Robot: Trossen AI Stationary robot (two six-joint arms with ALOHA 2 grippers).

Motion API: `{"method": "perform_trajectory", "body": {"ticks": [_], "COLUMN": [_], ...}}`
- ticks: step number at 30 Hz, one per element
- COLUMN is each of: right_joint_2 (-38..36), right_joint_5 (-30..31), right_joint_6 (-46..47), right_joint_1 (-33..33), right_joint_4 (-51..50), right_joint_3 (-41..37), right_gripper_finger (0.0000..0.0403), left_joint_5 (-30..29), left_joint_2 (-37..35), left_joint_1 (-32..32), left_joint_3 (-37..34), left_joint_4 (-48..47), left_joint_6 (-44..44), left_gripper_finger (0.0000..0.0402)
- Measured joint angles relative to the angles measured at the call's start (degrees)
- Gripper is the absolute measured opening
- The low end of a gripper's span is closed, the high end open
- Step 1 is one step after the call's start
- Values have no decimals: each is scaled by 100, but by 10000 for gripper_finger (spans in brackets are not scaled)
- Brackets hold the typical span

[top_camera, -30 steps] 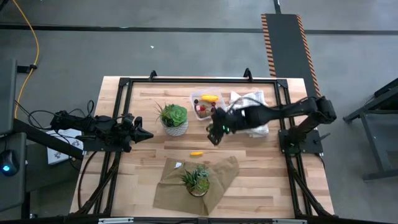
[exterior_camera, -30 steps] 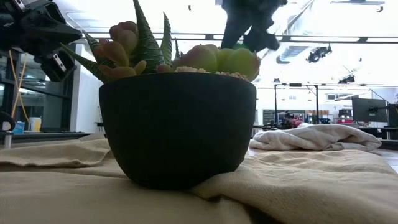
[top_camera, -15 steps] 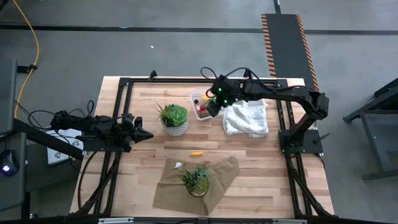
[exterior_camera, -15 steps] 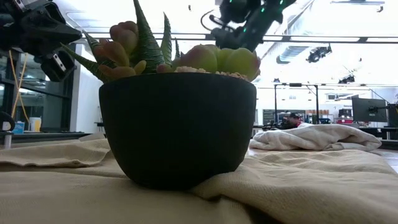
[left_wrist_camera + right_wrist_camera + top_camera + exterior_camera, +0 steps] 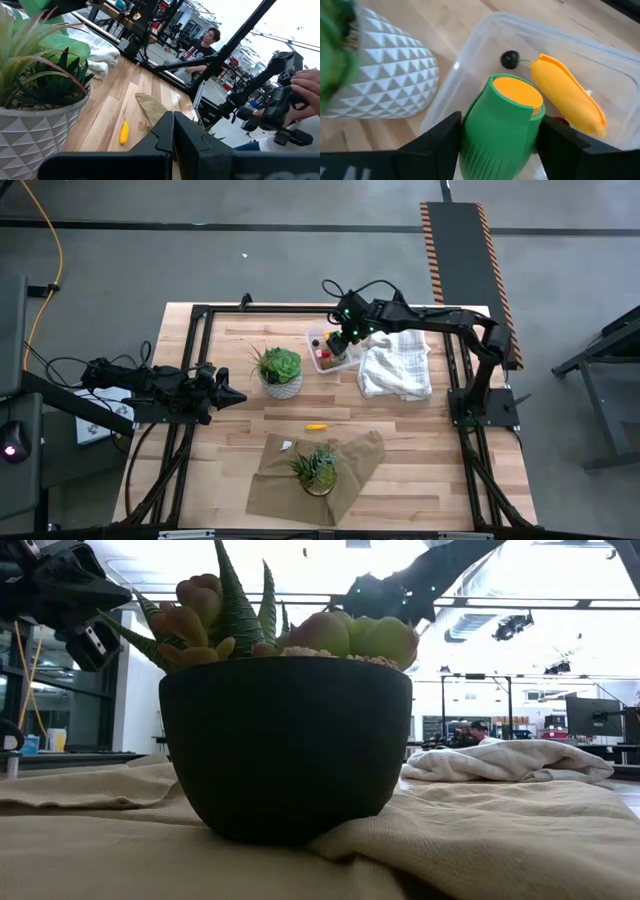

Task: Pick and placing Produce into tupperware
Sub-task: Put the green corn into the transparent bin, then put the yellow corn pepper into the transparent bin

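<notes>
Wooden table (image 5: 400, 440) is noted as the work surface. At its far edge the clear tupperware (image 5: 530, 45) is found, holding a yellow oblong piece (image 5: 567, 95) and a tiny dark one (image 5: 509, 59). Above it, a green piece (image 5: 500, 125) is gripped by the right pincer (image 5: 345, 340). A white patterned pot (image 5: 385, 80) stands just beside the tupperware. Another yellow piece (image 5: 316, 426) lies mid-table. The left pincer (image 5: 232, 395) is closed, empty, at the left side.

Right pincer (image 5: 497, 135) grips the green piece (image 5: 500, 122) above the clear tupperware (image 5: 475, 55), which contains a yellow oblong piece (image 5: 567, 95) and a dark berry (image 5: 509, 59). White patterned pot (image 5: 385, 75) stands beside it.
</notes>
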Motion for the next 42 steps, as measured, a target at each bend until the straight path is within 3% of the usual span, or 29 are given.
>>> {"method": "perform_trajectory", "body": {"ticks": [32,42], "right_joint_2": [391,391], "right_joint_5": [156,83], "right_joint_6": [-403,-384], "right_joint_1": [-166,-166], "right_joint_4": [-33,-59], "right_joint_3": [9,9], "right_gripper_finger": [209,258], "left_joint_5": [0,0], "left_joint_2": [0,0], "left_joint_1": [-1,-2], "left_joint_3": [0,0], "left_joint_4": [2,2], "left_joint_6": [0,0], "left_gripper_finger": [1,1]}}
